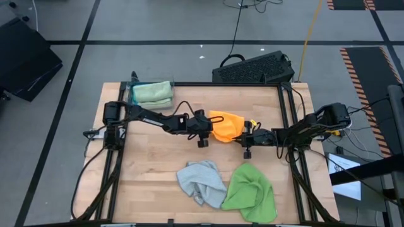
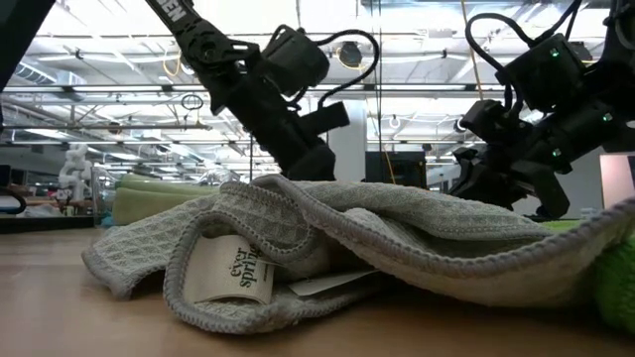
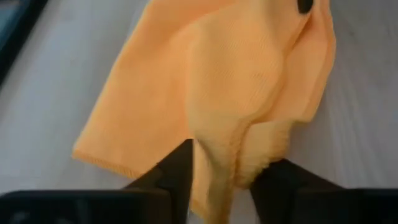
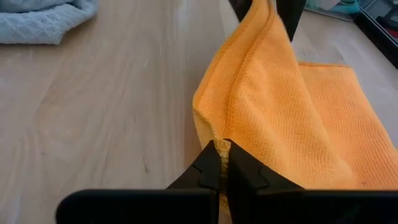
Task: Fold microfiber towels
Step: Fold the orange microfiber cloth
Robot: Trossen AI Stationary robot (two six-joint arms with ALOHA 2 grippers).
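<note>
The orange towel (image 1: 226, 125) lies bunched at the table's middle, drawn up into a ridge between my two grippers, with its flat part on the wood (image 4: 339, 118). My left gripper (image 1: 208, 128) is closing on its left side. My right gripper (image 1: 248, 136) is shut on its right end. A crumpled light grey towel (image 1: 201, 181) and a bright green towel (image 1: 250, 192) lie near the front edge. Folded pale green towels (image 1: 152, 93) sit stacked at the far left corner. The low view shows the grey towel (image 2: 347, 248) up close, hiding the orange one. My left gripper is closing on a raised fold of the orange towel (image 3: 221, 158) between its two fingers (image 3: 177, 177), several layers thick. It comes from the table's left. The fold stands up off the table while the rest of the cloth lies on the wood. My right gripper pinches the orange towel's hemmed edge at a corner (image 4: 217, 144) between its shut fingertips (image 4: 245, 171). It comes low from the table's right. The cloth rises from there as a ridge toward the left gripper (image 4: 264, 12).
A dark keyboard-like case (image 1: 255, 68) lies beyond the table's far edge. Black frame rails (image 1: 287, 113) run along the table's sides. Bare wood (image 1: 151, 164) lies at the front left.
</note>
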